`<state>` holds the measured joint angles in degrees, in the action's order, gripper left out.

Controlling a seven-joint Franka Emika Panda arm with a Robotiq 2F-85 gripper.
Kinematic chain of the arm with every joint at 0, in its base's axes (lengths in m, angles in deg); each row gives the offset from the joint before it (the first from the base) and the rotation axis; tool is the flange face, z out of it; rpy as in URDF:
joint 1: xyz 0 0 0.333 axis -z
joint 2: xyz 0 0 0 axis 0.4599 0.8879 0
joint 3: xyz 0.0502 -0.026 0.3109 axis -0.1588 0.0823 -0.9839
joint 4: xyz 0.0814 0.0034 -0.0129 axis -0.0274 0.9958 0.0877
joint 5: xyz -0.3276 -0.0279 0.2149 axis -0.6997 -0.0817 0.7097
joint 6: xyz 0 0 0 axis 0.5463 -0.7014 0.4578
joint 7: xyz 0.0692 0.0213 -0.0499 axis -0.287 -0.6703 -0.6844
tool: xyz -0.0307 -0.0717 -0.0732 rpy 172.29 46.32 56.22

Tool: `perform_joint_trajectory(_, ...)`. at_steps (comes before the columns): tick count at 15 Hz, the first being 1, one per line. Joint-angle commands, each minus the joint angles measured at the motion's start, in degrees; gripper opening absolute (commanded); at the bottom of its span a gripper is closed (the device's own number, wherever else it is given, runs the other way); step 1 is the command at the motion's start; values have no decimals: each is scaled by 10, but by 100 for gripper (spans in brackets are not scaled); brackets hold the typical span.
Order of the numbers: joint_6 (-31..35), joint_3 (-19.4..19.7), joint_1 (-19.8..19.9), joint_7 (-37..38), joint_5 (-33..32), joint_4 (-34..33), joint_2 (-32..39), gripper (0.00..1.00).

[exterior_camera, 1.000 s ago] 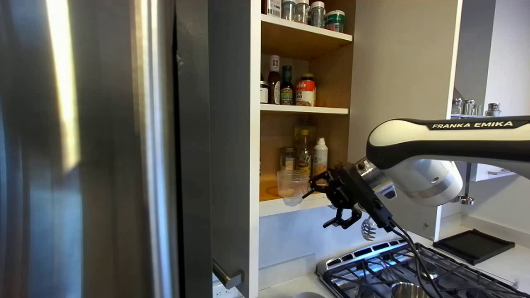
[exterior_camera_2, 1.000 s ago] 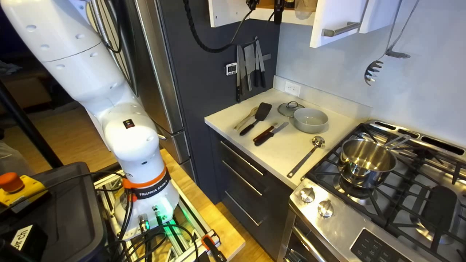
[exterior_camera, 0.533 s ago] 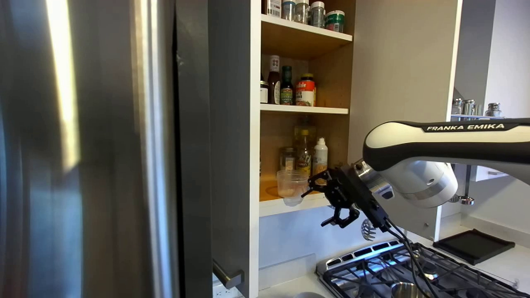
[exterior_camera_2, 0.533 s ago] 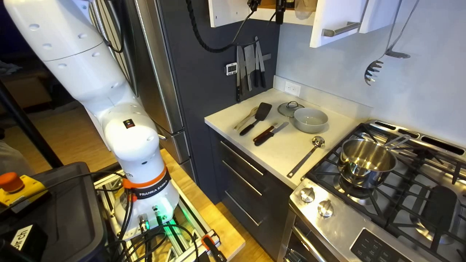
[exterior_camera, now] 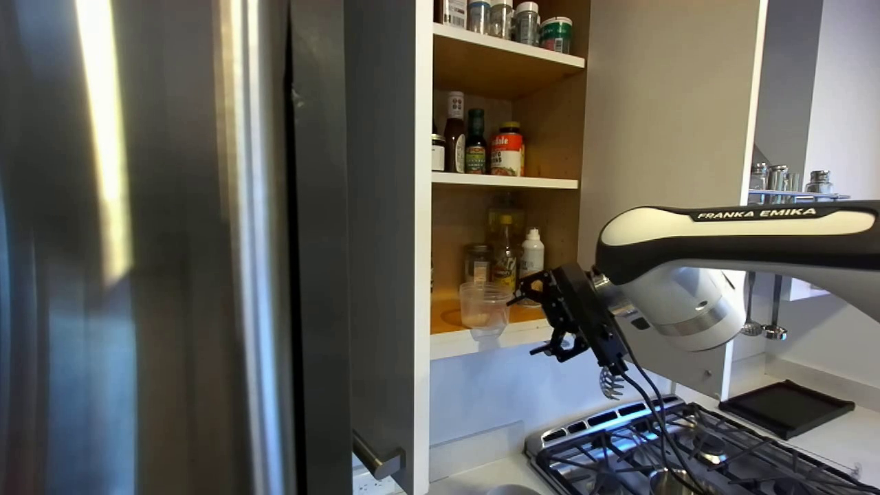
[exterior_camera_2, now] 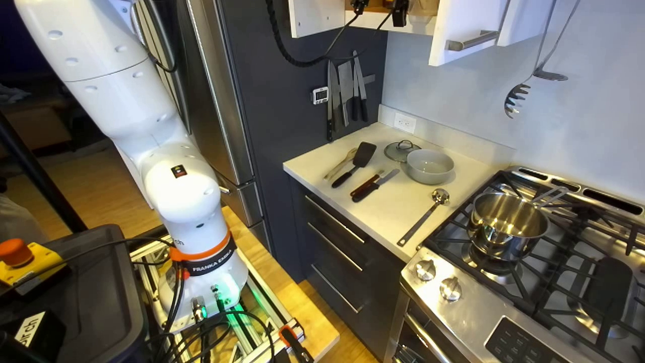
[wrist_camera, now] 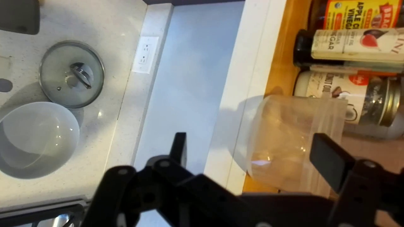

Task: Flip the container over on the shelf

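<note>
The container (wrist_camera: 284, 142) is a squat plastic tub, colourless and see-through, with a faint milky cast. In the wrist view the wood of the shelf (exterior_camera: 445, 322) shows through its wall and tints it a pale amber; small bright glints sit on the side, and a whitish-violet streak lies close to the base. The wall widens from a rounded base to a broader mouth, with a ridged band running round it just under the rim. It stands upright, mouth upward, at the front of the shelf, and a soft shadow falls on the board's white edge beside it. The base juts past that edge.

In an exterior view the gripper (exterior_camera: 522, 326) stands open, its two fingers spread wide. The container is ahead of it, just beside the tip of the upper finger; whether the two touch cannot be made out. The lower finger shows below the line of the shelf's front edge. Farther from the gripper, behind the container, is a jar (wrist_camera: 339, 85) with a gold lid, its label partly overlapped by the container's rim. A white bottle (exterior_camera: 533, 247) stands beyond the upper finger, which crosses its lower part.
</note>
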<state>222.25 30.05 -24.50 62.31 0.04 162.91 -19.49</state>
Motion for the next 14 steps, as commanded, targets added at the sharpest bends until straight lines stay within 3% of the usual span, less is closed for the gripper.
perform_joint_trajectory(1,35,7,-8,-13,58,-12,14,100)
perform_joint_trajectory(8,50,5,-14,-62,156,-34,26,100)
perform_joint_trajectory(14,59,0,-21,-157,266,-49,47,100)
